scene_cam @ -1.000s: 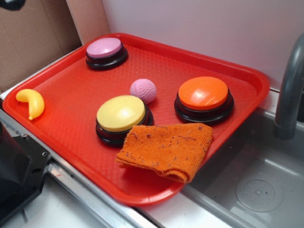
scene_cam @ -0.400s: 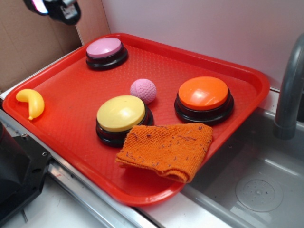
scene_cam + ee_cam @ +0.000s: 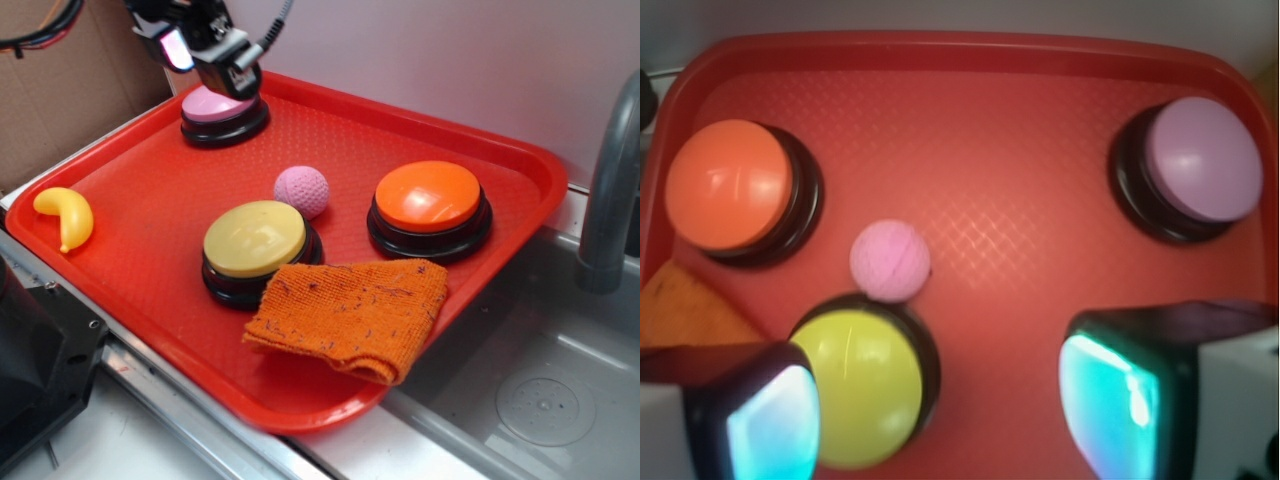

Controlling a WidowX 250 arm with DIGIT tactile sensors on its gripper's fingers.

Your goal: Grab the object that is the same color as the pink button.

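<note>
While your gripper (image 3: 215, 50) hangs wide and empty over the open tray, clear of the pink button (image 3: 222, 106) at the tray (image 3: 520, 165)'s far left corner, nothing is grabbed yet; the pink ball (image 3: 301, 190) sits mid-tray, just beside the yellow button (image 3: 255, 240), awaiting your approach and grasp.

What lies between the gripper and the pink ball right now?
Only bare red tray. In the exterior view the gripper hangs over the open tray, and nothing sits on the stretch from there to the pink ball.
</note>
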